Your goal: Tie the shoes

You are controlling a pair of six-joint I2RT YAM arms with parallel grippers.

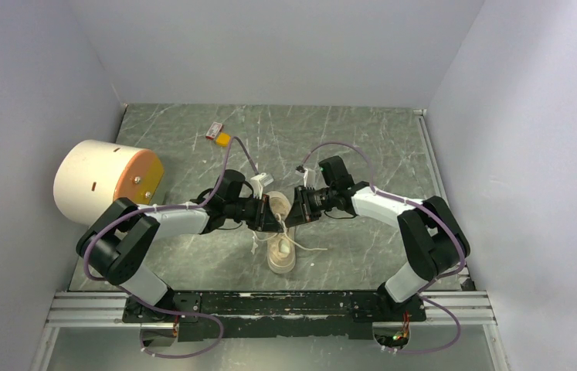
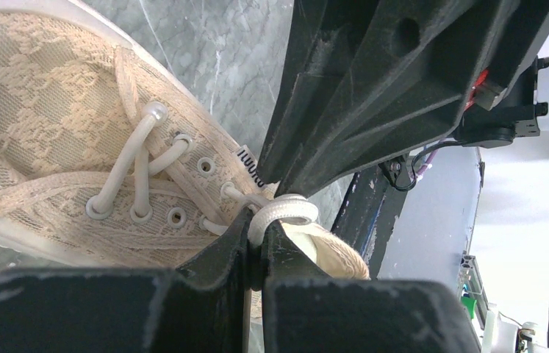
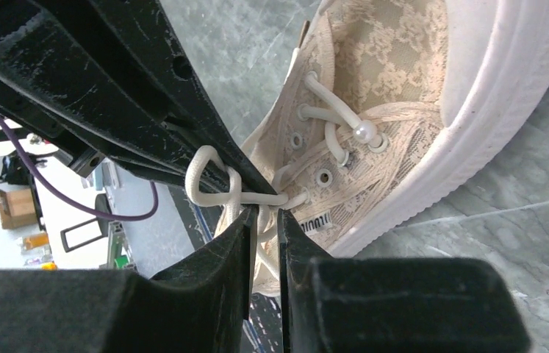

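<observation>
Left wrist view: the left gripper (image 2: 258,229) is clamped on a lace loop (image 2: 286,212); the right gripper (image 3: 265,220) is slightly open at the laces (image 3: 216,199). The sneaker (image 1: 282,246) lies right of the cylinder (image 1: 103,182). It looks light and soft; its laces look thin, limp and probably slippery, best held near the loops. Its side tag (image 3: 318,222) is unreadable.
</observation>
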